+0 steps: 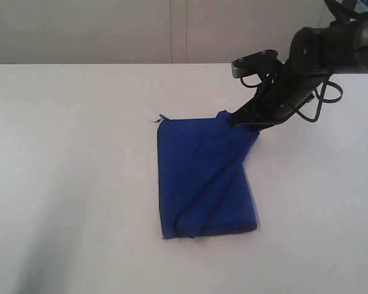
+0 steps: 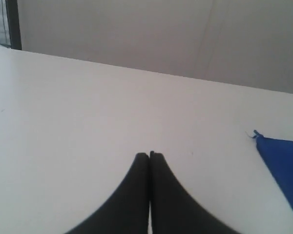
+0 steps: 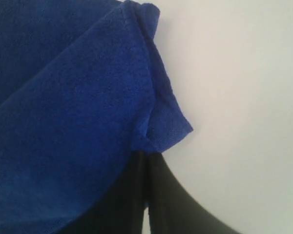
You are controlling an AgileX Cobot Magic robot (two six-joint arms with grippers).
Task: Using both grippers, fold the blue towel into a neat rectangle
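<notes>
The blue towel (image 1: 202, 177) lies folded on the white table (image 1: 73, 153) in the exterior view, with a small thread tag at its far left corner. My right gripper (image 1: 233, 118) is shut on the towel's far right corner, holding that corner slightly raised, and a crease runs from there down to the near edge. In the right wrist view the towel (image 3: 63, 112) fills most of the frame and its corner is pinched at my right gripper (image 3: 147, 152). My left gripper (image 2: 149, 155) is shut on nothing above bare table, with the towel's corner (image 2: 283, 161) off to one side.
A pale wall (image 1: 172, 30) runs behind the table's far edge. The right arm (image 1: 319, 61) with its cables hangs over the far right part of the table. The left arm does not show in the exterior view.
</notes>
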